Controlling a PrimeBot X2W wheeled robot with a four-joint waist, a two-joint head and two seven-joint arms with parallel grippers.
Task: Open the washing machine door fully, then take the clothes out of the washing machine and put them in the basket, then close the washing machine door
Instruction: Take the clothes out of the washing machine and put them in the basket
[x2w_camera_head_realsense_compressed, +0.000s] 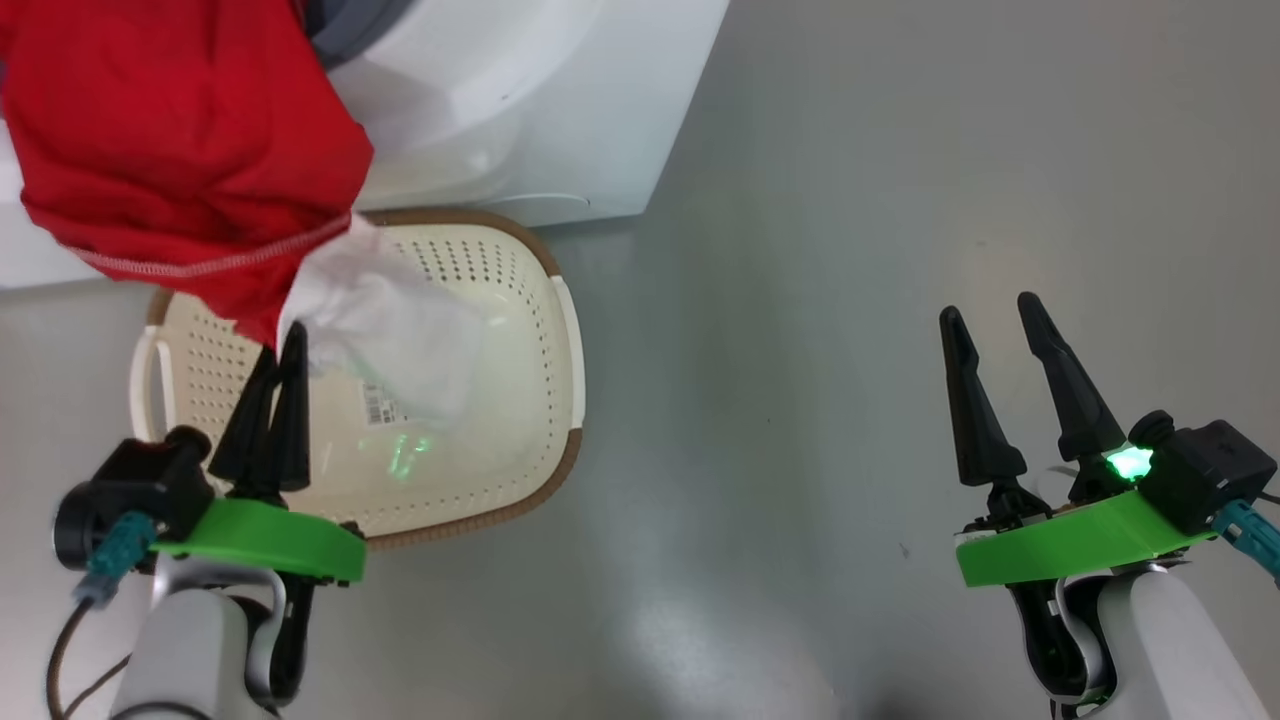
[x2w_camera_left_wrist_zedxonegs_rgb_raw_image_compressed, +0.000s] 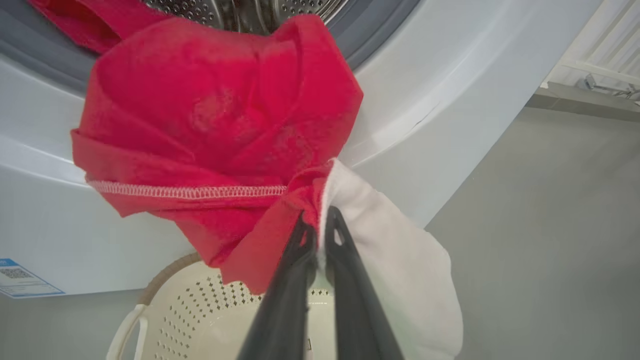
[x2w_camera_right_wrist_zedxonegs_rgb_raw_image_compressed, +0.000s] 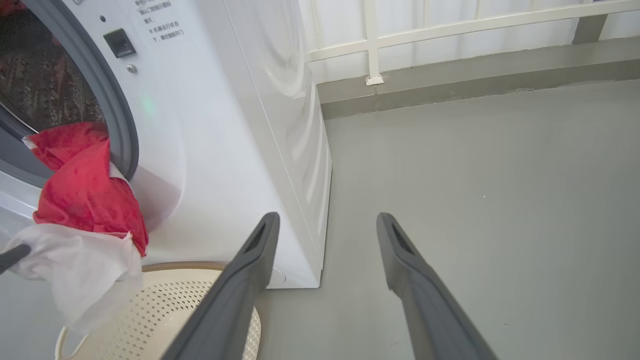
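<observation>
The left gripper (x2w_camera_left_wrist_zedxonegs_rgb_raw_image_compressed: 317, 222) has its fingers pressed together on a fold where the red polo shirt (x2w_camera_head_realsense_compressed: 180, 130) and the white cloth (x2w_camera_head_realsense_compressed: 390, 320) meet, so both pieces hang from one pinch. They hang above the basket (x2w_camera_head_realsense_compressed: 500, 300), towards its far left corner. The shirt's upper part trails back over the grey seal into the drum (x2w_camera_left_wrist_zedxonegs_rgb_raw_image_compressed: 200, 7) of the washing machine (x2w_camera_head_realsense_compressed: 540, 100), which stands just behind the basket.

The right gripper (x2w_camera_head_realsense_compressed: 988, 305) is spread wide and holds nothing, well to the right of the basket, over bare floor.

The step in hand looks like carrying the clothes out and down. To do it well, draw the bundle away from the machine until the shirt's tail slips free of the seal. Then bring it over the basket's middle and lower it close to the bottom before letting go. The white cloth is caught only at its edge and may slip out, so the motion should be slow and steady.
</observation>
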